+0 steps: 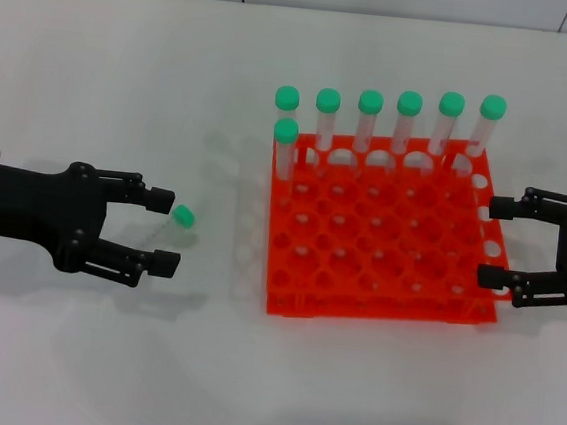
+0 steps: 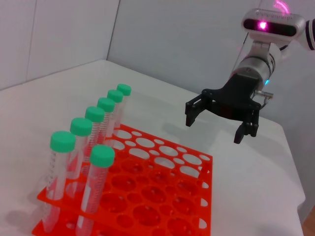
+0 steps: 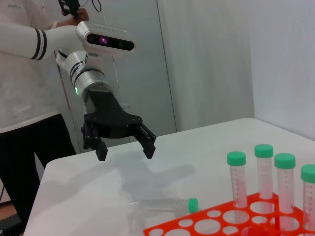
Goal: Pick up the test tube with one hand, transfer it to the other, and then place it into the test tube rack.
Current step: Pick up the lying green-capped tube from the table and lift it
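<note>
Left gripper (image 1: 166, 231): black, two-fingered, near the counter's left edge, pointing toward the rack. Fingers spread wide, holding nothing. In the right wrist view (image 3: 125, 150) it hangs above the white counter (image 1: 99, 356), clear of the surface.
Test tube (image 1: 170, 222): lying flat on the counter well below the left gripper's open fingertips, green cap toward the rack. It is just left of the rack, apart from it, and not gripped. The right wrist view (image 3: 167, 203) shows it resting beside the rack's edge.
Test tube rack (image 1: 379, 262): orange-red, square, two-tiered, about mid-counter, slightly toward the right edge.
Racked tubes (image 1: 368, 120): seven upright green-capped tubes; six along the rack's far row, one in the next row at the left end.
Right gripper (image 1: 497, 243): black, at the counter's right edge, just beside the rack's right side. Fingers wide apart, empty.
</note>
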You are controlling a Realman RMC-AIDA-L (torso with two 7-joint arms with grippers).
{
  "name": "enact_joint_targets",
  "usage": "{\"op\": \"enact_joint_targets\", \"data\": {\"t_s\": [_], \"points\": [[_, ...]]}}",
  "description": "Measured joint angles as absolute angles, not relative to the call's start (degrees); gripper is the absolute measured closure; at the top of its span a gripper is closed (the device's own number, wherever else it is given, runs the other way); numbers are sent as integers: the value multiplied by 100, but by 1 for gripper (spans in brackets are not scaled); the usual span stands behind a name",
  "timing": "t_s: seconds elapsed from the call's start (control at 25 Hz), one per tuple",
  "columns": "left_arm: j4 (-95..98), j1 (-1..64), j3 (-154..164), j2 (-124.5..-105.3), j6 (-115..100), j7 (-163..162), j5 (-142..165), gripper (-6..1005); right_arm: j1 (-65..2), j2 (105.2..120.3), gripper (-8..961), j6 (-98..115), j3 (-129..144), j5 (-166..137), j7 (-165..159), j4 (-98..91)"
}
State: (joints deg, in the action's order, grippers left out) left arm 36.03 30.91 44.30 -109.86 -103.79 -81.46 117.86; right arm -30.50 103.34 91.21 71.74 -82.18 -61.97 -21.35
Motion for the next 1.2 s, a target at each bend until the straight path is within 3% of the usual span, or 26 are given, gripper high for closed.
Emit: {"op": "enact_joint_targets", "data": {"t_s": [0.56, 0.92, 1.2], "points": [[3669, 3099, 4414, -10986, -10380, -8345, 11786, 125, -3014, 10336, 70, 9122, 7159, -8218, -6195, -2143], [5073, 3091, 4469, -11180, -10723, -10654, 12216, 125, -2942, 10335, 72, 9141, 6996, -8206, -6073, -2163], [5779, 3364, 4814, -11179, -10972, -12552, 12878, 125, -2751, 10413, 73, 9180, 6936, -8183, -6043, -2539]]}}
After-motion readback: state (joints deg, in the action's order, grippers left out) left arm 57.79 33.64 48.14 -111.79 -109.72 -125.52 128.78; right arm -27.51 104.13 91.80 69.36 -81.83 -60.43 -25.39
